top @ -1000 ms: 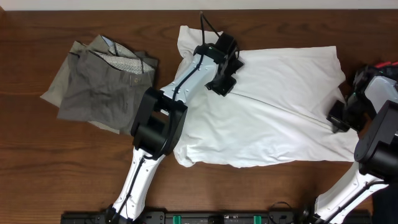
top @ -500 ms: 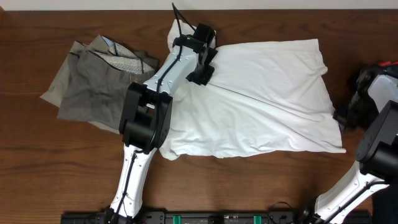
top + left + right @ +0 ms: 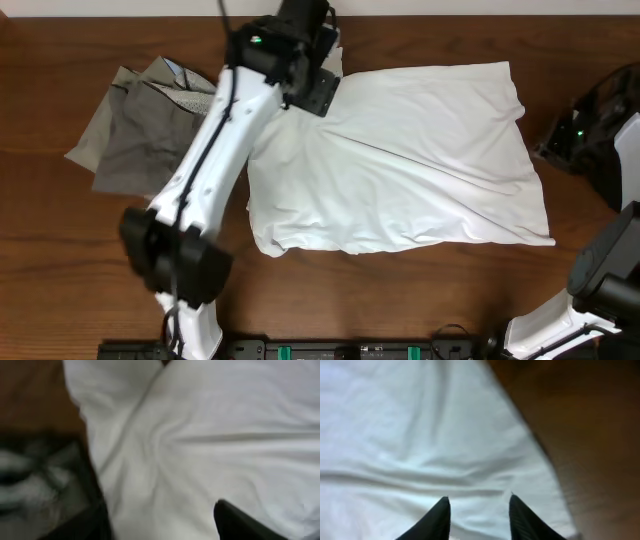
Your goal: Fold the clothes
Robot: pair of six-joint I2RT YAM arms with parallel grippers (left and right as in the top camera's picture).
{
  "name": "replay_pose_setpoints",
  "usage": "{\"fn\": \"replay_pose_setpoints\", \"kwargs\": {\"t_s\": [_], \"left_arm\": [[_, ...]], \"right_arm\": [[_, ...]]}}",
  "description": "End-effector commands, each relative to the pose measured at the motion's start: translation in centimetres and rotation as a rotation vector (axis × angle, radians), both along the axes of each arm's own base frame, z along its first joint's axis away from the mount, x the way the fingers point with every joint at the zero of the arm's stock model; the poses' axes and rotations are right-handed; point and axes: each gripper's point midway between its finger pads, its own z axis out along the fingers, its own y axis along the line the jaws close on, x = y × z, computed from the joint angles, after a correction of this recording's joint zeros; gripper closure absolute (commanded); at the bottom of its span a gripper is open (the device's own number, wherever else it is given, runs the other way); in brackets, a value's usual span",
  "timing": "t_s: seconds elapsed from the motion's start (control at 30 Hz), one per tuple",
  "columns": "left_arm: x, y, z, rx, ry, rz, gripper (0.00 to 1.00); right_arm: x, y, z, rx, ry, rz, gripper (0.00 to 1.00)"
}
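Observation:
The clothes in view are a white T-shirt (image 3: pixel 400 160), lying folded over and wrinkled on the table's middle, and grey-khaki trousers (image 3: pixel 150 135), crumpled to its left. My left gripper (image 3: pixel 318 92) hovers above the shirt's upper left corner. In the left wrist view it (image 3: pixel 160 520) is open, with only white cloth (image 3: pixel 210 435) below and the trousers (image 3: pixel 30 470) blurred at the left. My right gripper (image 3: pixel 558 145) is off the shirt's right edge. In the right wrist view it (image 3: pixel 477 502) is open above the shirt's edge (image 3: pixel 420 435), holding nothing.
The wooden table (image 3: pixel 400 300) is bare in front of the shirt and to its right (image 3: pixel 590 435). The trousers lie close to the shirt's left edge. My left arm (image 3: pixel 200 180) crosses over the gap between the two garments.
Both grippers have opened and let go of the shirt. The left arm lifted up and back, the right lifted up and back too. Before that the shirt was dragged leftward.

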Motion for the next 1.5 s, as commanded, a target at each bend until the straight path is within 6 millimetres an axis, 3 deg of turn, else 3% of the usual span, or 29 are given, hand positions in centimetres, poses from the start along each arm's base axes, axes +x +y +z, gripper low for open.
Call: {"fn": "replay_pose_setpoints", "kwargs": {"t_s": [0.0,0.13,0.27,0.47,0.6,0.67,0.83,0.93,1.13,1.33,1.43,1.47], "left_arm": [[-2.9,1.8,-1.0,0.037,0.131,0.088,0.32],[-8.0,5.0,-2.1,0.122,0.363,0.211,0.39],[-10.8,7.1,-2.4,0.185,0.491,0.255,0.48],[-14.3,8.5,-1.3,0.181,0.493,0.293,0.48],[-18.5,12.4,-1.6,0.276,0.448,0.46,0.46],[-20.2,12.1,-3.4,0.197,0.44,0.492,0.37],[-22.6,7.6,-8.9,-0.125,0.484,0.423,0.3],[-23.5,6.9,-12.0,-0.176,0.516,0.409,0.3],[-24.7,7.3,-17.8,-0.152,0.572,0.464,0.3],[-22.3,6.5,-20.4,-0.175,0.534,0.455,0.32],[-21.1,6.0,-21.7,-0.181,0.522,0.447,0.53],[-20.9,5.9,-22.1,-0.18,0.522,0.441,0.68]], "right_arm": [[0.6,4.6,0.2,0.097,-0.041,0.176,0.59],[1.1,6.8,0.2,0.091,-0.045,0.245,0.56],[1.1,7.8,0.2,0.092,-0.042,0.269,0.54],[0.3,7.8,0.1,0.104,-0.011,0.27,0.53],[0.0,7.9,0.1,0.109,0.002,0.272,0.52],[0.1,7.9,0.1,0.106,-0.005,0.271,0.51],[0.3,7.9,0.1,0.104,-0.011,0.272,0.49],[0.4,7.8,0.2,0.102,-0.015,0.272,0.47],[0.2,7.9,0.1,0.105,-0.008,0.272,0.46],[0.2,7.9,0.1,0.105,-0.008,0.272,0.45],[0.2,7.9,0.1,0.105,-0.008,0.273,0.46],[0.2,7.9,0.1,0.105,-0.007,0.272,0.46]]}}
